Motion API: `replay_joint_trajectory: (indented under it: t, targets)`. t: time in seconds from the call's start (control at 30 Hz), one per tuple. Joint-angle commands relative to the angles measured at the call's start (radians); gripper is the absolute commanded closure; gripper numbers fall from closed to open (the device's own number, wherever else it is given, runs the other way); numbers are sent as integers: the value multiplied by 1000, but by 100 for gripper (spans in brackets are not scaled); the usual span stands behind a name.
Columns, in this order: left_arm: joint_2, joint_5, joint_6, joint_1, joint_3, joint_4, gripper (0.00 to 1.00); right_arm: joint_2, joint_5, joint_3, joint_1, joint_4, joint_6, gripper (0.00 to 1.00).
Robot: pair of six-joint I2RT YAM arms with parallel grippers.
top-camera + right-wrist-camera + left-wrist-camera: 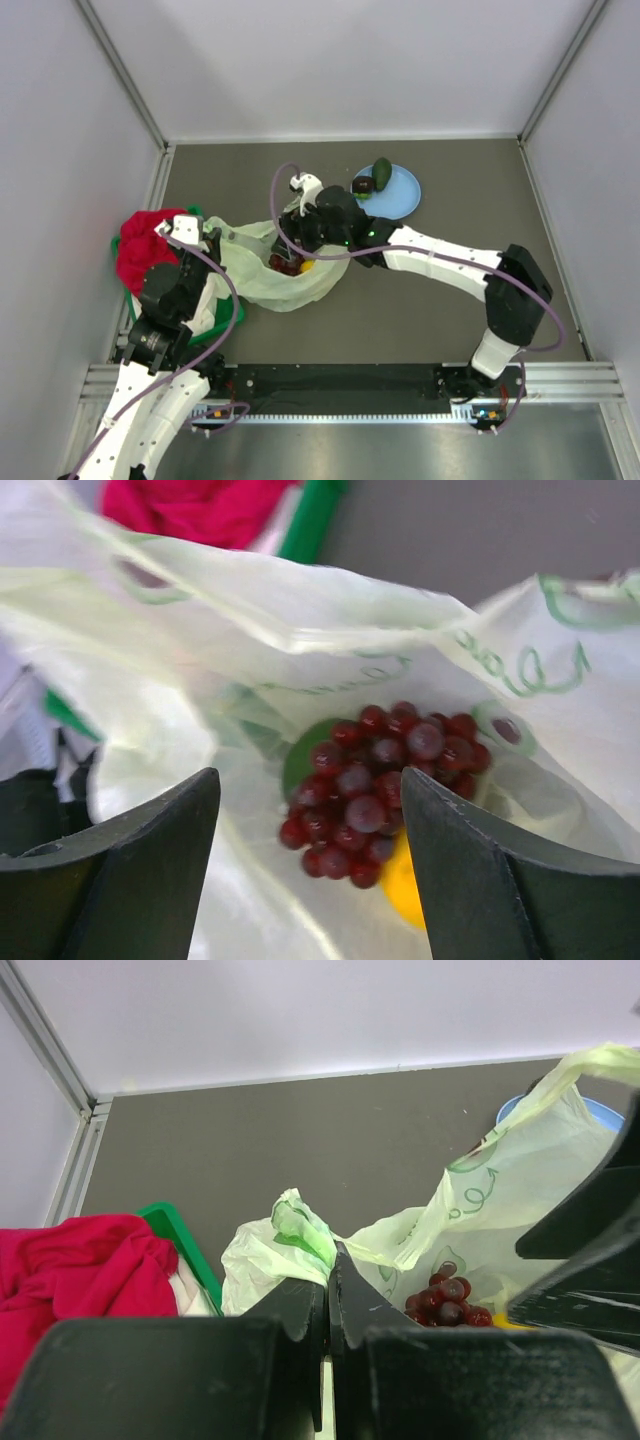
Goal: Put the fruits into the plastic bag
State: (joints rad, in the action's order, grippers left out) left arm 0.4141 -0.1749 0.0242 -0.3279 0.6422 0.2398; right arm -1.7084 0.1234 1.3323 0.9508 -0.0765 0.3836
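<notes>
We find the dark red grape bunch (375, 785) and round orange-yellow citrus (402, 882) in the pale yellow-green crinkly plastic bag (285, 278), its rim clenched in the left jaws, the right jaws spread empty above; the green avocado-like fruit (382, 169) and small dark fruit (363, 186) wait on the round blue plate (406, 192)

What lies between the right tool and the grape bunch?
Nothing; right wrist view shows bare air from the right tool to the grape bunch.
</notes>
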Motion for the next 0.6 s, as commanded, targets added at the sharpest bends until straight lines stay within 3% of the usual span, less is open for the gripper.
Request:
replay_joint_trajectory:
  t: [0.0, 0.2, 0.33, 0.57]
  targets:
    - [-9, -1, 5, 4, 4, -48, 100, 157, 166, -10, 8, 136, -60, 28]
    - [-1, 2, 6, 4, 4, -48, 100, 337, 128, -36, 32, 103, -149, 29]
    - [-1, 0, 6, 4, 4, -46, 100, 398, -54, -22, 23, -15, -222, 29]
    - [0, -1, 8, 4, 4, -46, 100, 446, -209, -22, -139, -164, -249, 29]
